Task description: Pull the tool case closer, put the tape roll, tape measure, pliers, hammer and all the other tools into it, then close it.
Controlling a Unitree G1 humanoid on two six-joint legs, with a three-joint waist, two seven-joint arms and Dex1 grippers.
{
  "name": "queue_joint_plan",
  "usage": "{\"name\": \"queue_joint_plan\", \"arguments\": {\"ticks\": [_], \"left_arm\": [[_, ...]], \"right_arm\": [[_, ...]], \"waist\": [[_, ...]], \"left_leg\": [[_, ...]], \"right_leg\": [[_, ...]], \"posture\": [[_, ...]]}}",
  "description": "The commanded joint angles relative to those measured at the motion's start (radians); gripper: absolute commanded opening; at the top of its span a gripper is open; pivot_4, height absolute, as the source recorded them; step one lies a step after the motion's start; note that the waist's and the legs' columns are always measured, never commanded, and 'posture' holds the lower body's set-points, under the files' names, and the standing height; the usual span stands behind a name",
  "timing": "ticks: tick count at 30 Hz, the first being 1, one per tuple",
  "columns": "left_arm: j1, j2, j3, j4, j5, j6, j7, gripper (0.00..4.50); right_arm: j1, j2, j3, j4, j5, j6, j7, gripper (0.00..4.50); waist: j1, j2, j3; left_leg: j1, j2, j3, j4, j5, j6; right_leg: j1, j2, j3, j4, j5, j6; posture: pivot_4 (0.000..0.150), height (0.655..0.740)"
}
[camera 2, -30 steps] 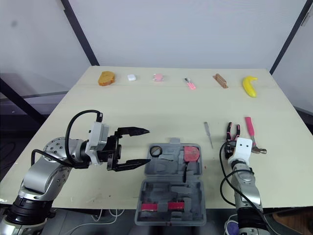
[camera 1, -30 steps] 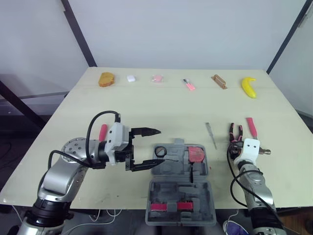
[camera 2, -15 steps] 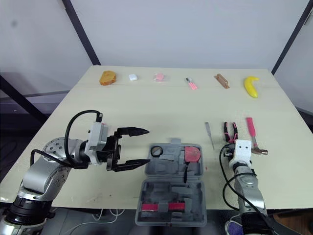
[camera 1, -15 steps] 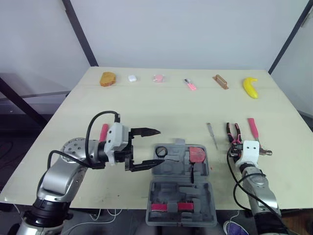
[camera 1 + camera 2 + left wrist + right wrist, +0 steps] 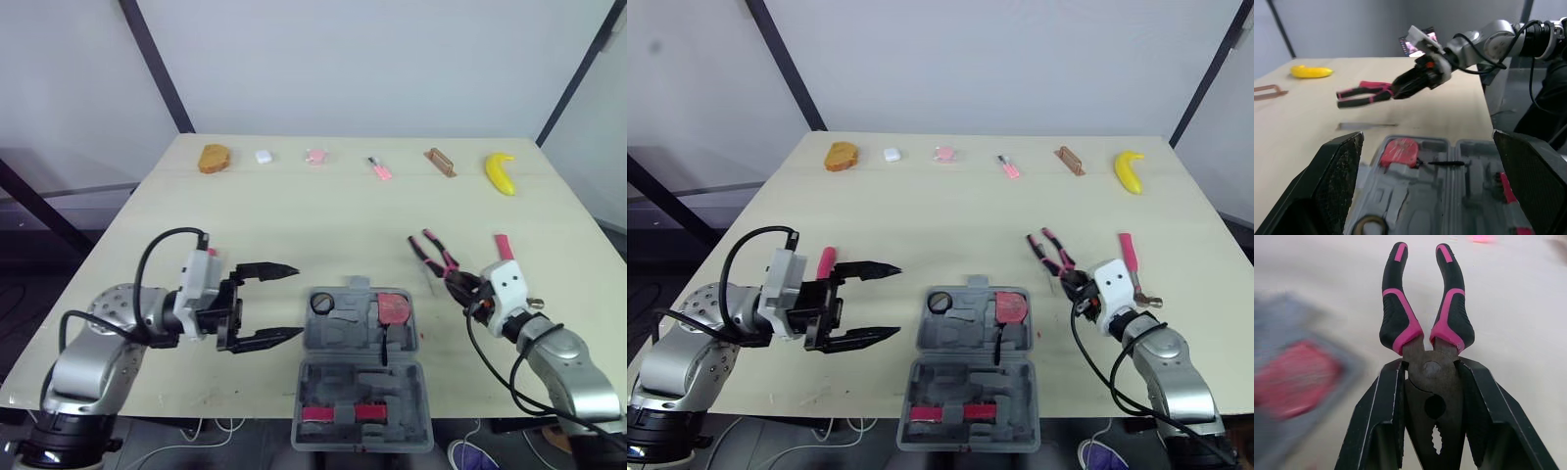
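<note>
Right gripper (image 5: 467,289) grips pliers (image 5: 432,251) above surface (image 5: 294,206) beside open case (image 5: 353,378); left gripper (image 5: 299,302) spread wide.

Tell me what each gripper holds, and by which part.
The right gripper holds the pliers by the metal head, handles free. The left gripper is open, holding nothing.

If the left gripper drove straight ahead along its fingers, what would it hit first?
Perhaps the right arm, beyond the open tool case: the left gripper points over the case.
</note>
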Motion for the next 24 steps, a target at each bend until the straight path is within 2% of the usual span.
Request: {"name": "queue_joint_plan", "arguments": {"ticks": [1,5,7,16,24], "left_arm": [[0.019,0.037,0.045,0.041,-0.005,-0.058,-0.090,4.50],[0.037,0.082,0.058,0.149,0.035,-0.139,-0.192,4.50],[0.034,0.088,0.057,0.188,0.049,-0.176,-0.218,4.50],[0.064,0.093,0.065,0.266,0.063,-0.237,-0.233,4.50],[0.079,0.082,0.048,0.273,0.069,-0.253,-0.216,4.50]], "right_arm": [[-0.063,-0.074,0.040,-0.087,0.049,0.030,0.149,1.03],[-0.153,-0.151,0.163,-0.132,0.075,0.079,0.330,1.03],[-0.186,-0.159,0.201,-0.137,0.077,0.093,0.365,1.03],[-0.367,-0.135,0.433,-0.111,-0.084,0.208,0.367,1.03],[-0.414,-0.102,0.516,-0.076,-0.180,0.216,0.352,1.03]], "waist": [[0.001,-0.001,0.001],[0.001,-0.001,0.001],[0.003,-0.001,0.001],[0.003,-0.003,0.002],[0.004,-0.003,0.002]], "left_leg": [[0.000,0.000,0.000,0.000,0.000,0.000],[0.000,0.000,-0.001,0.000,0.000,0.000],[0.000,0.000,-0.002,0.000,0.000,0.000],[-0.001,0.000,-0.002,0.002,0.000,0.000],[-0.002,0.000,-0.002,0.001,0.000,0.000]], "right_leg": [[0.000,0.000,0.000,0.000,0.000,0.000],[0.000,0.000,-0.001,0.000,0.000,0.000],[0.000,0.000,-0.002,0.000,0.000,0.000],[0.000,-0.001,-0.003,0.000,0.000,0.000],[-0.001,-0.001,-0.003,0.000,0.000,0.000]], "posture": [[0.150,0.7400],[0.150,0.7400],[0.150,0.7400],[0.150,0.7400],[0.150,0.7400]]}}
